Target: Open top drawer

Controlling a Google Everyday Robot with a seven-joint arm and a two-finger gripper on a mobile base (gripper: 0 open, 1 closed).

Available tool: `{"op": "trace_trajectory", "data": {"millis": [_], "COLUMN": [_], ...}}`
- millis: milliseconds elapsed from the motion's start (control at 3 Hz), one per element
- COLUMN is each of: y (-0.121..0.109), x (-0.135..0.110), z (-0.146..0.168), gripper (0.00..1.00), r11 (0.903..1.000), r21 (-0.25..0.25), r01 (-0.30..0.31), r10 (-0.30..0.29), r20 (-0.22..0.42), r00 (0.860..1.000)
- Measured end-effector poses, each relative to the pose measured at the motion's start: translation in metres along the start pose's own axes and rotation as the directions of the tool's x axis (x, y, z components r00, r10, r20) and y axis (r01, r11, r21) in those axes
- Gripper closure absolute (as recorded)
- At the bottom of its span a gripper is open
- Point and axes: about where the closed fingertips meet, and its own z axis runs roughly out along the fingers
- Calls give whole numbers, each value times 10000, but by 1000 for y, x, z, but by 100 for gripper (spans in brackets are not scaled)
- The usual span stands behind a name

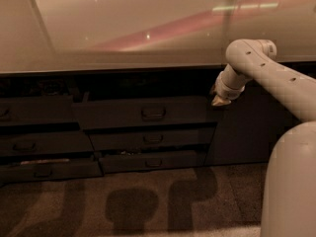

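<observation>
While I watch from the one camera, the robot's pale, cone-tipped gripper (218, 98) hangs pointing downward at the end of the white, jointed arm (276, 78), which reaches in from the right of the view. It sits just at the upper right corner of the top drawer (113, 113), a wide, dark grey-brown drawer front directly under the long, pale, glossy counter top (123, 28). I cannot tell how far open the gripper is, nor whether it touches the drawer's edge; it has hold of nothing that I can see.

At the middle of the drawer front is a dark loop handle (153, 113), well apart from the gripper and to its left. A dark gap runs between the drawer front and the counter above it, and its left end overlaps the neighbouring column.

Below it lie two shallower dark drawers (123, 139), each with a like handle at its centre. Another stack of dark drawers (39, 110) fills the left side. To the right of the gripper stands a plain dark cabinet door (242, 132). Soft shadows fall across the brownish carpeted floor (74, 206), and the robot's rounded white body (291, 181) fills the lower right corner.
</observation>
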Motion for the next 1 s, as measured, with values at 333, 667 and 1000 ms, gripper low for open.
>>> {"op": "trace_trajectory", "data": {"millis": [333,667,1000], "y": [4,30,80], "x": [13,12,9], "z": [-45,-76,-61], "gripper": [100,100,100], "r11": [9918,9661,9650], "r21": [1255,2578,2615], "r01": [-220,-108,181], "r10": [259,217,-4], "r20": [-292,-391,-676], "r00": [9992,9990,9977]}}
